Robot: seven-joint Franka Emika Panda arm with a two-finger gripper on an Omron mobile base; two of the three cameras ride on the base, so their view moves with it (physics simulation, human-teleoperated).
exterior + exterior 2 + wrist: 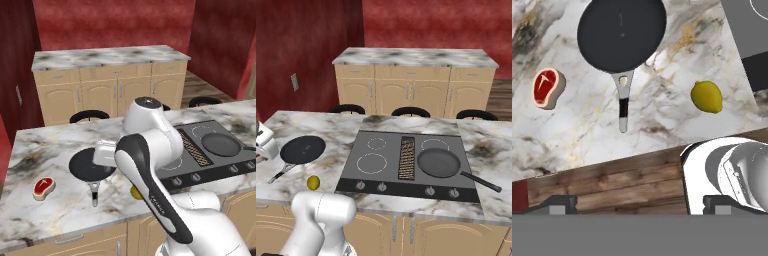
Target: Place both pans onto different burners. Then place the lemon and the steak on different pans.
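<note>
One black pan (622, 34) lies on the marble counter with its handle (623, 105) pointing to the counter's front edge; the same pan (89, 167) (303, 149) sits left of the cooktop. The other pan (438, 162) (220, 144) rests on the cooktop's right front burner. The steak (548, 87) (43, 187) lies left of the counter pan. The lemon (707, 96) (313, 183) lies right of its handle, near the front edge. My gripper (639, 206) is open and empty, high above the counter pan's handle side.
The dark cooktop (391, 172) has free burner rings at left front (372, 163), left back (376, 144) and right back (435, 144), with a vent grille between. Knobs line its front. Stools and a back cabinet run stand beyond the counter.
</note>
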